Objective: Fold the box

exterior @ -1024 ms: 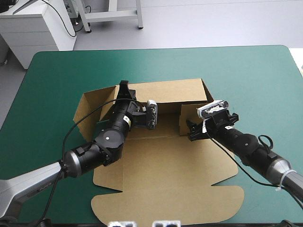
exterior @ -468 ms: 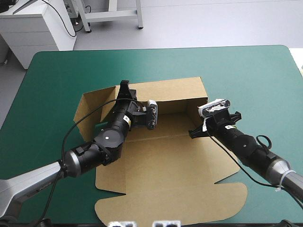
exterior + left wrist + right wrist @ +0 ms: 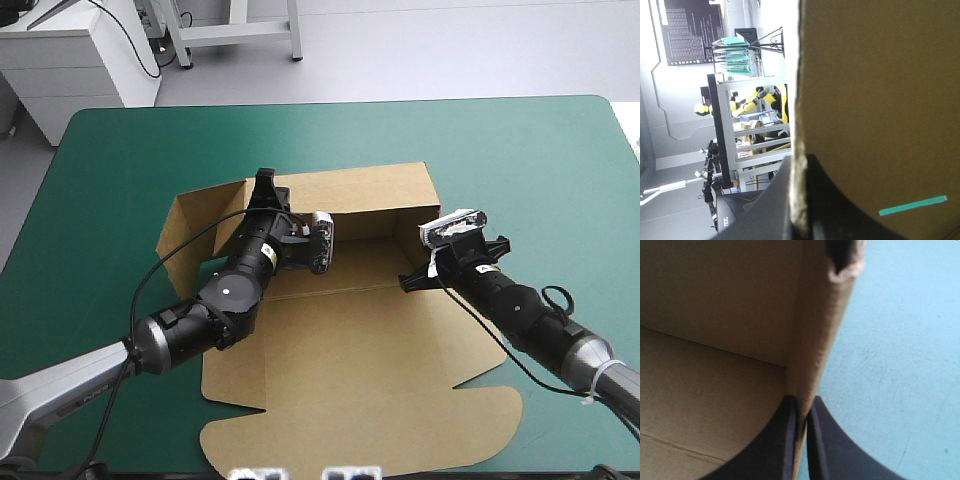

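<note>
The brown box (image 3: 370, 350) lies mid-table, its back wall (image 3: 360, 190) raised and its lid flat toward the front edge. My left gripper (image 3: 264, 180) is shut on the top edge of the back wall near its left end. In the left wrist view the board (image 3: 880, 100) stands edge-on between the black fingers of that gripper (image 3: 799, 162). My right gripper (image 3: 405, 283) is shut on the upright right side wall. In the right wrist view that gripper (image 3: 802, 407) pinches the wall's edge, with the tray's inside (image 3: 715, 300) on one side of the wall.
The teal-green cover (image 3: 560, 160) spreads around the box on the far side and on both sides; it also shows beside the gripped wall (image 3: 905, 365). A left side flap (image 3: 195, 225) stands slanted outward. The lid's rounded front corner (image 3: 500, 420) lies close to the table's front edge.
Earlier the right flap stood turned inward across the tray with the right gripper open. It has swung out in line with the right side, the gripper has shut on it, and the lid shifted slightly.
</note>
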